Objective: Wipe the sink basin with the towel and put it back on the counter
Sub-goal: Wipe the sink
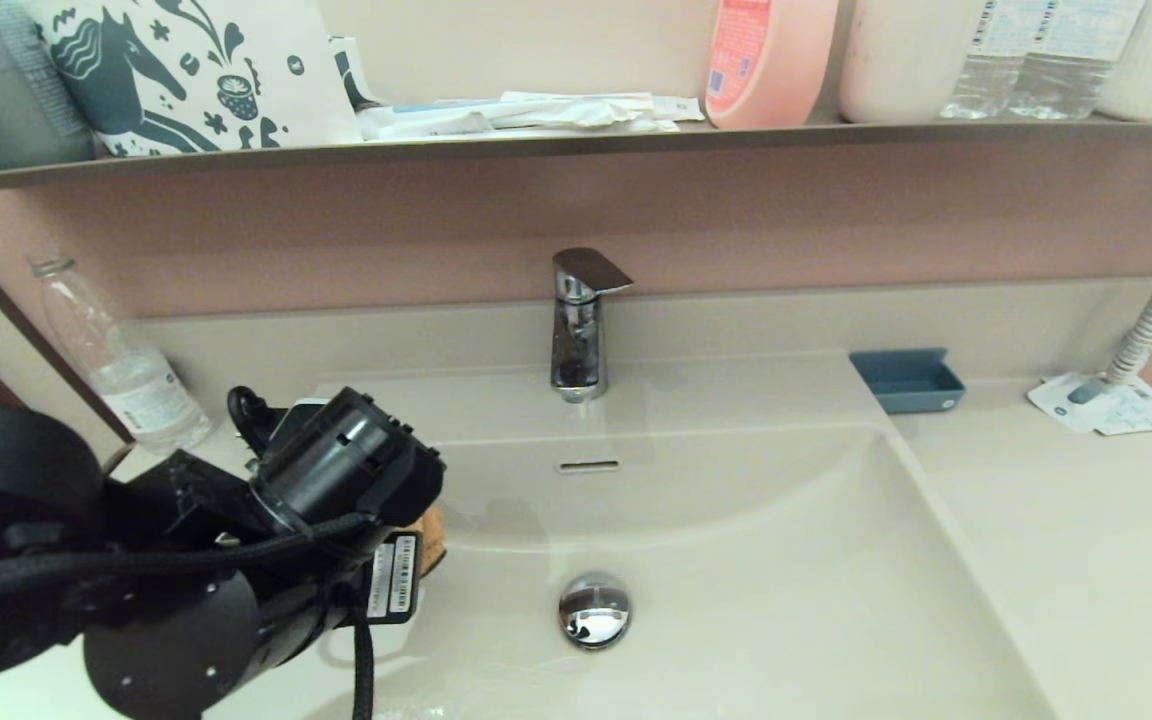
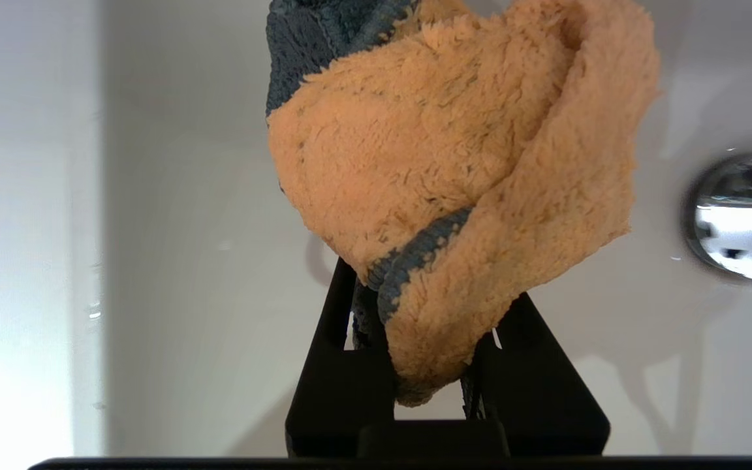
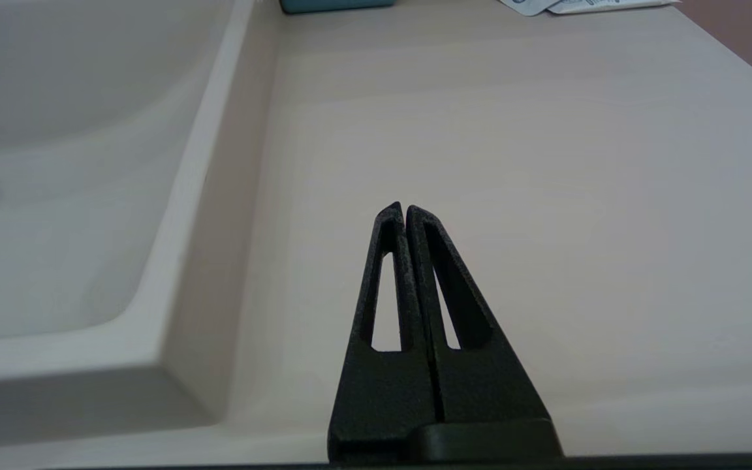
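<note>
The towel (image 2: 454, 170) is an orange fluffy cloth with a dark blue hem, bunched into a wad. My left gripper (image 2: 428, 307) is shut on it, the cloth bulging out past the fingers. In the head view only a sliver of the towel (image 1: 432, 535) shows behind the left wrist, over the left side of the sink basin (image 1: 736, 560). The chrome drain plug (image 1: 594, 608) lies to the right of the towel. My right gripper (image 3: 405, 210) is shut and empty, parked above the counter (image 3: 513, 163) right of the basin.
The chrome faucet (image 1: 576, 325) stands behind the basin, above the overflow slot (image 1: 588, 466). A blue tray (image 1: 908, 380) and paper packets (image 1: 1111, 405) lie on the right counter. A clear bottle (image 1: 121, 360) stands at the left. A shelf (image 1: 556, 145) with bottles runs overhead.
</note>
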### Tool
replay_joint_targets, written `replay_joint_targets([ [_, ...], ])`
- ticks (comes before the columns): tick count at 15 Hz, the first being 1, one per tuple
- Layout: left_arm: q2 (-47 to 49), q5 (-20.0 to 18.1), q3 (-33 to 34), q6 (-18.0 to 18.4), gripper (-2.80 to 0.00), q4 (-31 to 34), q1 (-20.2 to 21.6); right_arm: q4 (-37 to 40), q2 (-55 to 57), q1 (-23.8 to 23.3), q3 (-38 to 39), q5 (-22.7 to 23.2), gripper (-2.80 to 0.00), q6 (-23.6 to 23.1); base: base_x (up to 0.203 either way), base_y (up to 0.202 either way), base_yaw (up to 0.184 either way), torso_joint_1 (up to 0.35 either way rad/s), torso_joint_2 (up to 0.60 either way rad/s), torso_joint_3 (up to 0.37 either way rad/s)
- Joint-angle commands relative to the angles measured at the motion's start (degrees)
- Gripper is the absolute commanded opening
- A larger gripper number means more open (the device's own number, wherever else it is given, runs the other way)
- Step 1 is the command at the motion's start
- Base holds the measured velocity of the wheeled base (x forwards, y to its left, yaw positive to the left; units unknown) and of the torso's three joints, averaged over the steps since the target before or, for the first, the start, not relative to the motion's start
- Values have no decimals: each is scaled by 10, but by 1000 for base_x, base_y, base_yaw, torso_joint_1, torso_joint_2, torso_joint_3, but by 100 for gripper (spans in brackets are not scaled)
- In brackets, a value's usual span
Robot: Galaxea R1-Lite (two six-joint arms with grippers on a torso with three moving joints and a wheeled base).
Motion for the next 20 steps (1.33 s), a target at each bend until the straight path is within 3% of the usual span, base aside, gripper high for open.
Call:
replay_joint_targets([
  [1,-26,3,25,-3,-280,-1,2,0,0,0,0,0,-280,0,0,0,0,0,0,0],
  [4,-25,-22,51,-3,-280,-87,32,0,0,0,0,0,-280,0,0,0,0,0,0,0],
  [6,-21,-49,81,26,-280,-137,51,0,0,0,0,0,-280,0,0,0,0,0,0,0],
  [12,18,-52,123,52,-280,-277,77,0,0,0,0,0,-280,0,0,0,0,0,0,0],
  [20,129,-45,128,50,-280,-408,61,0,0,0,0,0,-280,0,0,0,0,0,0,0],
])
